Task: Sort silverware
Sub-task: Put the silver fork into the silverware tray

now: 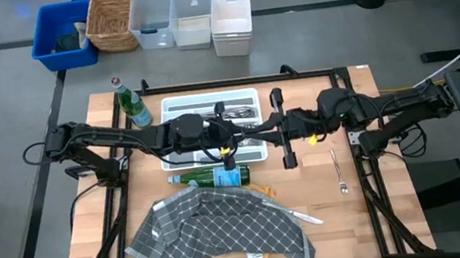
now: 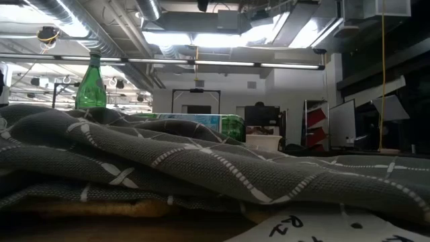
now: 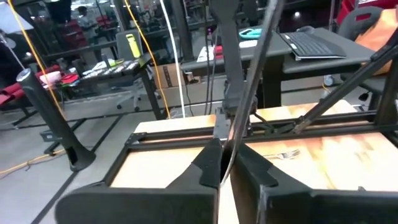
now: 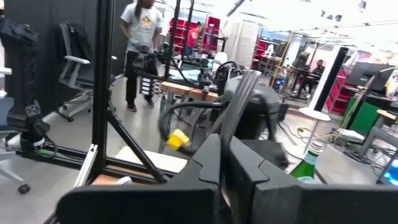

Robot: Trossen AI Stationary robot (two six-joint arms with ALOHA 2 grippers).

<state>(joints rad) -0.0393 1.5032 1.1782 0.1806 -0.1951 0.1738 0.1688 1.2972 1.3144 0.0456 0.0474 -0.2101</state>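
One slim piece of silverware (image 1: 255, 127) stands steeply between my two grippers, above the white compartmented tray (image 1: 176, 108). My left gripper (image 1: 232, 134) is shut on one end and my right gripper (image 1: 276, 126) on the other. More silverware (image 1: 232, 111) lies in the tray. A fork (image 1: 339, 172) lies flat on the table at the right, and another piece (image 1: 306, 219) rests by the cloth's edge. The low view shows neither gripper. My left gripper pinches one end of the silver piece (image 3: 231, 146) between its two fingers, coming level from the table's left. The piece runs on past the fingers toward the other arm, clear of the tray. My right gripper pinches the opposite end (image 4: 231, 124) between its two fingers, level from the table's right; which end of the utensil this is I cannot tell.
A green bottle (image 1: 131, 106) stands left of the tray; another (image 1: 219, 178) lies on its side in front of it. A grey checked cloth (image 1: 216, 229) is bunched at the near edge. Bins and a basket (image 1: 109, 20) stand beyond the table's far edge.
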